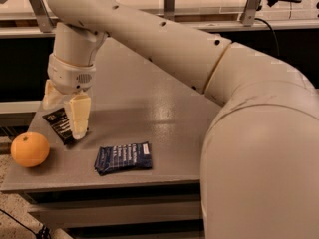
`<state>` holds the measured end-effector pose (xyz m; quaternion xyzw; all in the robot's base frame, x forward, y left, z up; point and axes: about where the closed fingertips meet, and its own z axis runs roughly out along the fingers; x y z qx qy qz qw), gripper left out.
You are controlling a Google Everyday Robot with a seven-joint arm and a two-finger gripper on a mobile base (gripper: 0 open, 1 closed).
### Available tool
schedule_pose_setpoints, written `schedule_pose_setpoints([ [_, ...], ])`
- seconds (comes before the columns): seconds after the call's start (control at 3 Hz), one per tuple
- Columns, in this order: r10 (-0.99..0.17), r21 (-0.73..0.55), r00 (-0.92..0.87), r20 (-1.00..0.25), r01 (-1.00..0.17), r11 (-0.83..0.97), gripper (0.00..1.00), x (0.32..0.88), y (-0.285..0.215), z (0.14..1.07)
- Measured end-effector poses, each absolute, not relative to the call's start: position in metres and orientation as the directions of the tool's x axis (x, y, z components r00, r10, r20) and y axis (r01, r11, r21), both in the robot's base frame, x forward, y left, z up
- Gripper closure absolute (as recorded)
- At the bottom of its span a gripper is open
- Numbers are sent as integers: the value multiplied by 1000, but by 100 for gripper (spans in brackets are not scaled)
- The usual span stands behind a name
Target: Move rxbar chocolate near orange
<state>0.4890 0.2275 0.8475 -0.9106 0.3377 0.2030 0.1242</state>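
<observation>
The rxbar chocolate [59, 124], a small black wrapper with white lettering, lies at an angle on the grey table [164, 113] near its left edge. My gripper [64, 117] points down over it with one cream finger on each side of the bar; the fingers stand apart, open, and the right finger [79, 114] covers part of the wrapper. The orange [30, 149] sits at the table's front left corner, a short gap to the lower left of the bar and of my gripper.
A wider dark-blue wrapper with white text [123, 158] lies near the table's front edge, to the right of the bar. My large white arm [249, 133] fills the right side. A rail and shelf run along the back.
</observation>
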Motion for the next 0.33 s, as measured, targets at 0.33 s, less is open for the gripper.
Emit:
schedule_pose_setpoints([
  [0.33, -565, -89, 689, -454, -666, -741, 0, 489, 228, 848],
])
